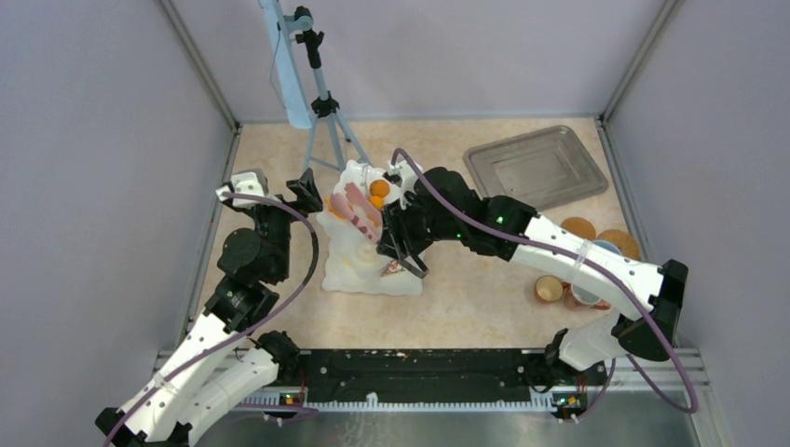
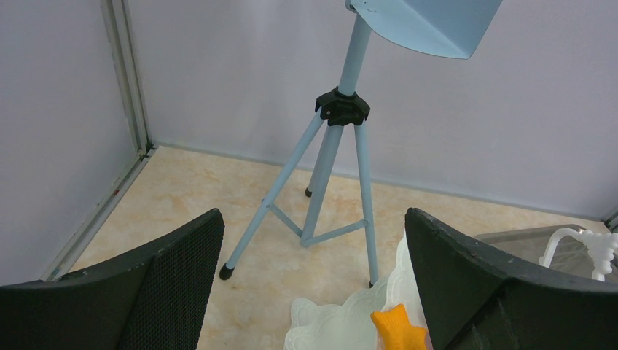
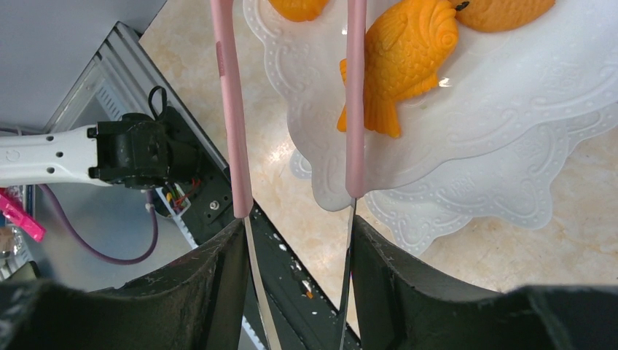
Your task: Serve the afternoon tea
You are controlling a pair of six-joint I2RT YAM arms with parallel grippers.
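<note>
Pink tongs (image 3: 229,109) in right hand (image 3: 299,244), over fish pastry (image 3: 415,51) (orange)

Plain lavender-grey walls (image 1: 84,140) and aluminium corner posts (image 1: 200,65) enclose a beige marbled desk (image 1: 475,303); a pale blue tripod (image 2: 342,109) stands on it.

Robotics lab test cell. Plain grey walls (image 1: 93,140) in aluminium frame posts (image 1: 198,70) box in marble-look tabletop (image 1: 484,279). Two robot arms (image 1: 559,247) bolted to black rail (image 1: 419,372), purple cables (image 1: 313,251) looping along them. Blue tripod (image 2: 342,109) at back. Food is toy: orange pastries (image 3: 408,51) on white plastic stand (image 3: 510,95).
</note>
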